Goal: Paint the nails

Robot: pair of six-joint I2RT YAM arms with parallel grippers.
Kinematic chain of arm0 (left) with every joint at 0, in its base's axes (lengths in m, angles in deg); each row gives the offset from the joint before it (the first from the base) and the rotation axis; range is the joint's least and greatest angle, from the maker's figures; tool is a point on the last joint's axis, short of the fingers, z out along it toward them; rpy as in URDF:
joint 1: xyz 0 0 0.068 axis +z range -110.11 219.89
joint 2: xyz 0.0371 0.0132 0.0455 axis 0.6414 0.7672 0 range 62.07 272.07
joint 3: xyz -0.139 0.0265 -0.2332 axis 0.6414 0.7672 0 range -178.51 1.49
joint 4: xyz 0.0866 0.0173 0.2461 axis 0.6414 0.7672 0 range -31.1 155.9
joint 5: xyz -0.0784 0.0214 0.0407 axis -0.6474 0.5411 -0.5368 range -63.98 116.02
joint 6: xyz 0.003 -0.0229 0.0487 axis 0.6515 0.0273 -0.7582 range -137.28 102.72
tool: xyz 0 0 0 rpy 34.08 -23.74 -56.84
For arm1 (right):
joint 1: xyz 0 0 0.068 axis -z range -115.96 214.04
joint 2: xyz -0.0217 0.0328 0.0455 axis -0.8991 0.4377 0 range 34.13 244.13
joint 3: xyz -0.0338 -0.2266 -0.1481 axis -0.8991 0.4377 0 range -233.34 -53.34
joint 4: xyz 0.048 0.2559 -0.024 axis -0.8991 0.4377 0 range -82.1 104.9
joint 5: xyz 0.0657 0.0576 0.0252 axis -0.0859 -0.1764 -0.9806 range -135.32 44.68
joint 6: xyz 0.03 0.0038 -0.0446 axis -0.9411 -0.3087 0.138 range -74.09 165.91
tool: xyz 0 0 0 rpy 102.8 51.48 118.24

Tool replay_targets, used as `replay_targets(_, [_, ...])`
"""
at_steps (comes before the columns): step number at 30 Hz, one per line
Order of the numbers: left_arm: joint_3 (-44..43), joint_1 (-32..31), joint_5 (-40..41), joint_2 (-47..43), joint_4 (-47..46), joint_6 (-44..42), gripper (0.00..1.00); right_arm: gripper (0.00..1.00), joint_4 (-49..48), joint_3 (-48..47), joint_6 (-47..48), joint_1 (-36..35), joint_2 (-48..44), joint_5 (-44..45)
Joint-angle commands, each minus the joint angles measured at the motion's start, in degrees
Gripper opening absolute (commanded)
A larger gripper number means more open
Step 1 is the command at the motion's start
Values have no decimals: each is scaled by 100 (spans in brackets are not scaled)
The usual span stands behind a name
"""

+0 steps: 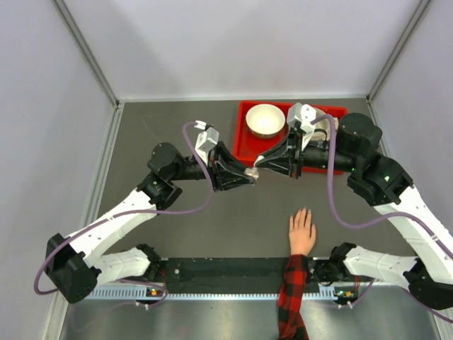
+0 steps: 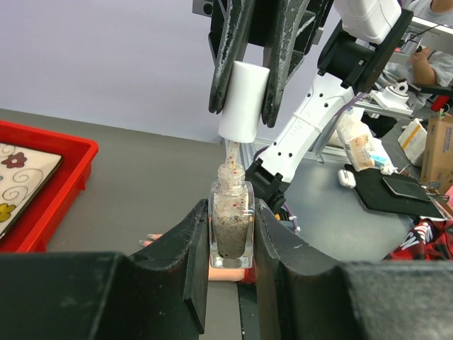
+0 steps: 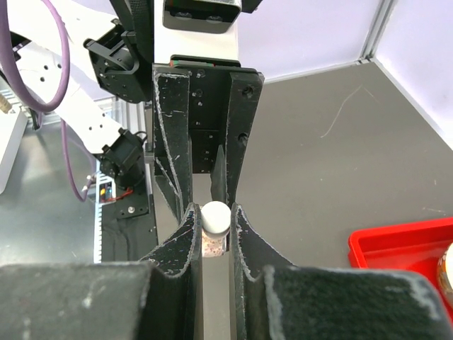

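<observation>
A human hand (image 1: 302,232) with a red-and-black plaid sleeve (image 1: 292,297) lies palm down at the table's near edge; its nails are too small to make out. My left gripper (image 2: 231,234) is shut on a clear polish bottle (image 2: 231,223) of speckled grey polish, held above the table's middle (image 1: 249,172). My right gripper (image 3: 215,219) is shut on the white cap (image 3: 215,216), lifted just off the bottle's neck; the brush stem (image 2: 231,150) still reaches into the bottle. Fingertips of the hand show behind the bottle (image 2: 150,239).
A red tray (image 1: 244,145) at the back holds a white bowl (image 1: 265,120) and a patterned plate (image 2: 18,177). A black strip (image 1: 226,269) runs along the near edge beside the sleeve.
</observation>
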Motion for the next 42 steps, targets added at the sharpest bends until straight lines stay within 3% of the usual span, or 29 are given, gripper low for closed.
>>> replay_targets(1, [-138,13,55,-40,-139,-121,0,0,-126,-273,-65,89,-89,53])
replay_targets(42, [-120,22,204,4,45,-305,0,0,-83,-396,-399,195,-299,456])
